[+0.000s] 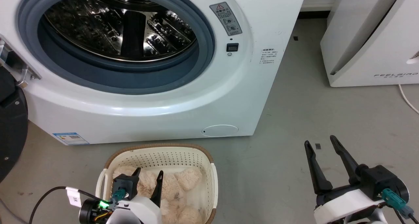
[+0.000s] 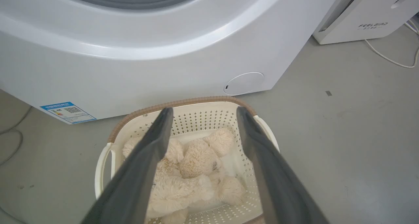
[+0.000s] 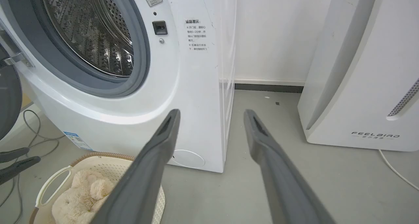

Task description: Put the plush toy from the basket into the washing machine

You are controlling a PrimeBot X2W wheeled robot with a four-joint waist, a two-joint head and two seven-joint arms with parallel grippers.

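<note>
Left claw [image 1: 149, 171] right up front, low in the head view, its two dark fingers spread apart over the basket [image 1: 163, 146], with nothing pinched between them. Down the left wrist view, the plush toy [image 2: 196, 158] lies framed between those parted fingers, a fluffy cream bear sprawled across the basket's bottom with its round paws bunched toward the far wall. Whether the fingertips brush the fur, the pictures cannot settle. A green light [image 1: 104, 203] glows on the wrist behind the claw, and a black cable [image 1: 45, 198] loops off to the left.

Basket next: cream perforated plastic, brown rim, white side handles, sitting on the grey floor [image 1: 294, 112] just in front of the washing machine [image 1: 147, 109].

Over on the right, the right claw [image 1: 320, 140] hangs above bare floor, well apart from the basket, fingers likewise splayed and holding nothing. Its wrist view looks past them at the machine's right front corner.

And the washing machine itself has its porthole wide open, a grey gasket [image 1: 204, 54] ringing the shiny steel drum [image 1: 108, 27]. The black-framed door [image 1: 11, 126] stands swung out at the left edge. A blue label [image 1: 70, 138] sits at the lower left of the front and a round cap [image 1: 220, 130] at the lower right, both close behind the basket. Further right, a white FEELBIRD appliance [image 1: 370, 54] stands apart from the washer, a white cord [image 1: 407, 99] trailing over the floor beside it.
</note>
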